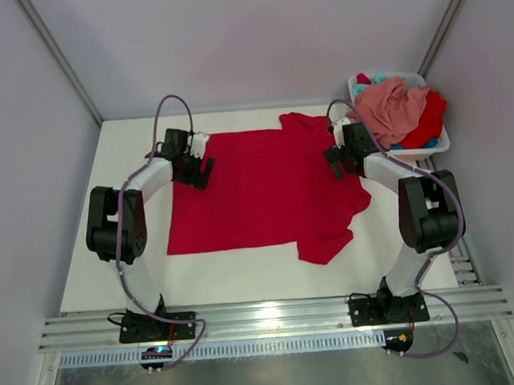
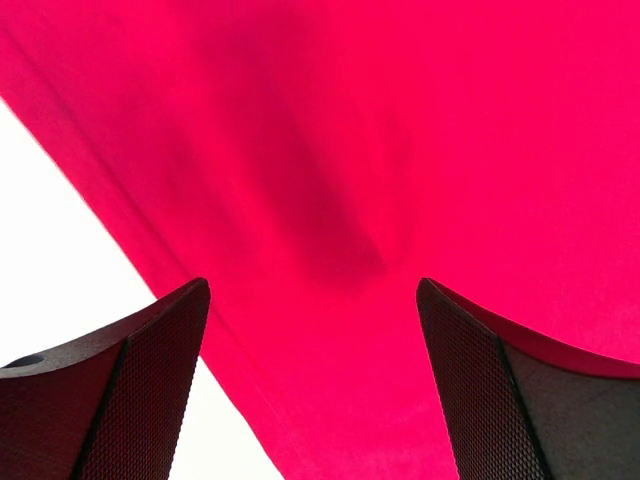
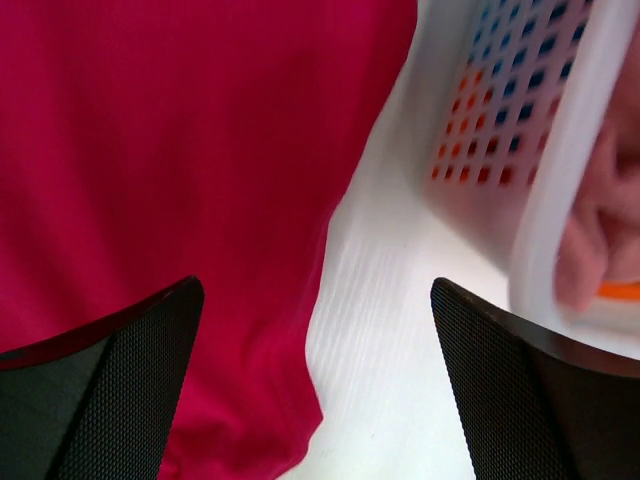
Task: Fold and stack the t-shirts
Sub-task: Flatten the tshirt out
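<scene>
I see the white table [image 1: 245,276] carrying a red t-shirt [image 1: 266,192] spread flat, and a white basket [image 1: 436,147] just beside that shirt's far sleeve.

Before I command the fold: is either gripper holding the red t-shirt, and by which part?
Nothing is held. The left gripper and the right gripper both stand open over opposite ends of the red t-shirt, with no cloth between their fingers.

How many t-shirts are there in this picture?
At least 5 visible. One red t-shirt lies spread on the table. At least four sit in the white basket: a salmon pink shirt on top, a red shirt at its right, a teal scrap at its left, a blue one underneath. More may be hidden.
</scene>
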### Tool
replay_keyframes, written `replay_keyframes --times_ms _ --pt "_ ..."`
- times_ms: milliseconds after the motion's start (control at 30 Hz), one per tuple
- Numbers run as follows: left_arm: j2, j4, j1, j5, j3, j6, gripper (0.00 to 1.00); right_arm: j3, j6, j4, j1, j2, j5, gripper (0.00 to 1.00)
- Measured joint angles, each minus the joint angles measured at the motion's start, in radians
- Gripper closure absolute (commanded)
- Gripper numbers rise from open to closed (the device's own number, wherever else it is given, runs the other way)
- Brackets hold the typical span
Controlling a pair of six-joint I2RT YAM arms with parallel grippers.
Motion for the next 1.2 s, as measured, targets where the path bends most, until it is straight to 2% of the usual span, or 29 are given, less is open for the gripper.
replay_keyframes --times_ms 133,333,467,600,733,967,1200 --pt "0.06 0.013 0.0 -0.04 0.127 -0.038 0.13 0.082 -0.006 0.049 0.006 0.027 -0.02 0.01" --pt "0.119 0.083 0.0 -0.163 0.299 -0.099 0.13 0.165 0.032 0.256 -0.012 0.04 -0.071 0.01" --pt "0.198 0.118 0.0 -0.249 0.431 -0.102 0.14 0.301 0.056 0.299 -0.034 0.115 -0.133 0.01" --pt "0.323 0.108 0.0 -0.291 0.591 -0.096 0.15 0.553 0.045 0.235 -0.036 0.29 -0.217 0.01" --pt "0.433 0.08 0.0 -0.283 0.7 -0.101 0.19 0.716 -0.005 0.1 -0.036 0.429 -0.308 0.01" --pt "0.537 0.034 0.0 -0.247 0.792 -0.121 0.2 0.847 -0.085 -0.094 -0.035 0.558 -0.429 0.0" --pt "0.558 0.03 0.0 -0.238 0.804 -0.119 0.21 0.873 -0.176 -0.168 -0.035 0.574 -0.485 0.01"
